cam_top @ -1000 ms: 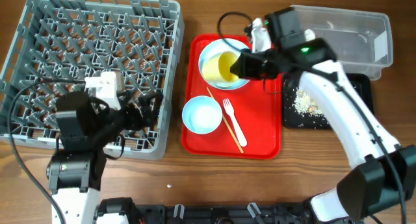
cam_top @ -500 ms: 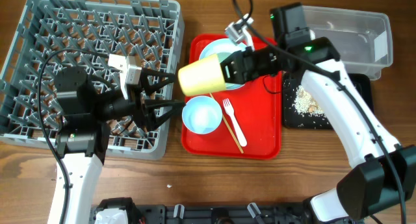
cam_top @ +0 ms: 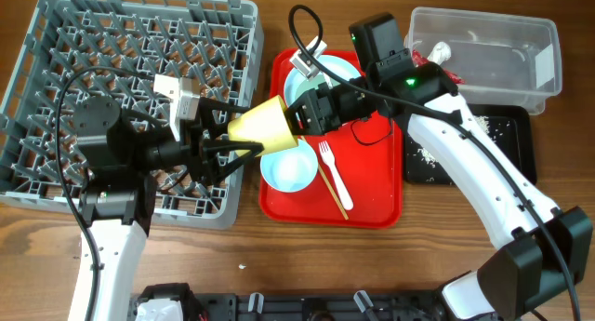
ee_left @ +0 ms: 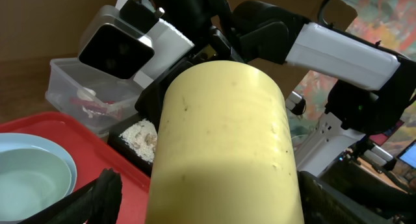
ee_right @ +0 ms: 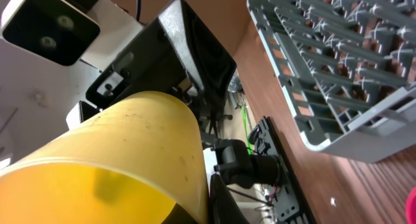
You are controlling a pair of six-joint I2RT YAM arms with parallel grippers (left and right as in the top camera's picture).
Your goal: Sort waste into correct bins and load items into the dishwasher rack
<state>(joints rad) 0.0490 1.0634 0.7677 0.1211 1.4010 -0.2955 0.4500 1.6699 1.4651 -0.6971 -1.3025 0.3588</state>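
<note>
Right hand [cam_top: 302,114]: I'm clamping the yellow cup [cam_top: 265,126] sideways, base out, for handover.
Left hand [cam_top: 229,135]: wide, straddling that base.

Left wrist view: your small yellow cup [ee_left: 224,152] blocks the centre, and the bottom edge cuts off its lower part. The left gripper's [ee_left: 218,208] dark fingers [ee_left: 97,198] are clipped there too, so you can't read contact.

Right wrist view: the cup runs off the left and bottom edges. It covers parts of both dark fingers [ee_right: 218,199] of the right gripper [cam_top: 305,112].

Overhead: the right arm [cam_top: 465,163] hides part of the pale mint bowl [cam_top: 294,82], the shallow black rectangular tray [cam_top: 509,135] and the crumpled red wrapper [cam_top: 429,53]. The whitish food scraps [cam_top: 426,155] are too small to tell apart.
</note>
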